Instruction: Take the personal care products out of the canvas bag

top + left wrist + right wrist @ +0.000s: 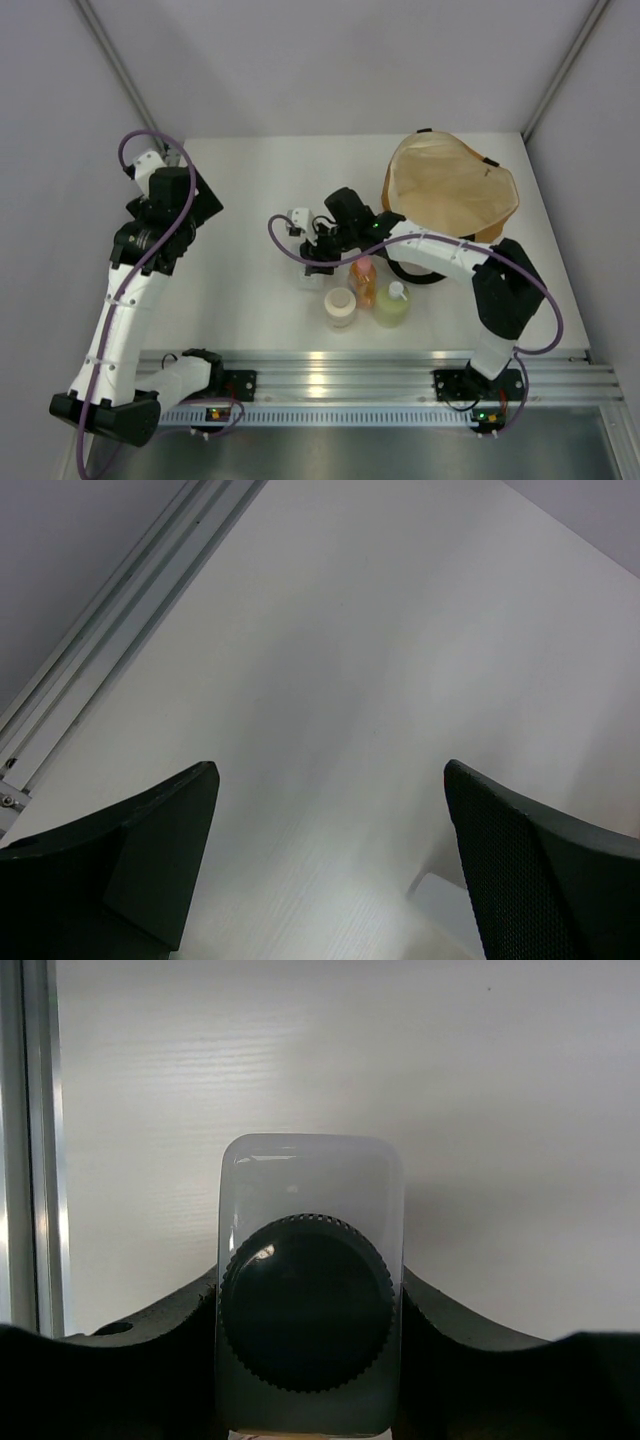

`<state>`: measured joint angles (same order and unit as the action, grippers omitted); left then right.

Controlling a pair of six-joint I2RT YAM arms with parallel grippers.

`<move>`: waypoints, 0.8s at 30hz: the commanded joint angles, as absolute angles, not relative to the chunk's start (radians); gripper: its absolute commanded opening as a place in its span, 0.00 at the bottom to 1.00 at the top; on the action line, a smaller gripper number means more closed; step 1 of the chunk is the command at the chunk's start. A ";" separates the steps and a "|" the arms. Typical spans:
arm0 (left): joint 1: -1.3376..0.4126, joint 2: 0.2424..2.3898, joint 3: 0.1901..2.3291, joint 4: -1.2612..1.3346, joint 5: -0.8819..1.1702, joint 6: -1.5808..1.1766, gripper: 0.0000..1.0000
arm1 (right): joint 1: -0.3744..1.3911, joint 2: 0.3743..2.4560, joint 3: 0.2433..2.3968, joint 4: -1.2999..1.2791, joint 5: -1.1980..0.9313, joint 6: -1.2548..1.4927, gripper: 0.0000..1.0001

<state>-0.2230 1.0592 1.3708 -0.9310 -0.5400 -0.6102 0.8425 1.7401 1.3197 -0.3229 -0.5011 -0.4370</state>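
Observation:
My right gripper (318, 262) is shut on the whitish squarish bottle with the black cap (309, 1175), its fingers (455, 1345) pressing both sides. It holds the bottle low over the table, left of the other products. The cream round jar (340, 307), the orange bottle with pink cap (363, 282) and the pale yellow-green bottle with white cap (392, 305) stand together near the front edge. The tan canvas bag (452, 188) lies open at the back right, showing its cream lining. My left gripper (330, 810) is open and empty over bare table at the far left (203, 200).
An aluminium rail (380, 372) runs along the table's near edge, and it also shows in the right wrist view (30, 1140). Grey walls close in the left, back and right. The bag's black handle (405, 272) lies under my right arm.

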 commanded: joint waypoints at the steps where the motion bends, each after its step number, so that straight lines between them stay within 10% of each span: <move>1: -0.219 1.049 1.394 -0.928 -0.565 -0.595 0.98 | 0.861 1.717 1.321 -0.150 -0.603 -0.521 0.03; 8: -0.219 1.063 1.394 -0.927 -0.563 -0.594 0.98 | 0.862 1.736 1.289 -0.150 -0.606 -0.555 0.11; 20: -0.219 1.081 1.411 -0.927 -0.549 -0.586 0.98 | 0.844 1.700 1.316 -0.152 -0.638 -0.514 0.87; 24: -0.219 1.086 1.419 -0.927 -0.525 -0.568 0.99 | 0.821 1.658 1.331 -0.152 -0.657 -0.483 0.94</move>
<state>-0.2230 1.0805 1.3750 -0.9375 -0.5362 -0.5964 0.8375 1.7332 1.2774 -0.2405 -0.5926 -0.4946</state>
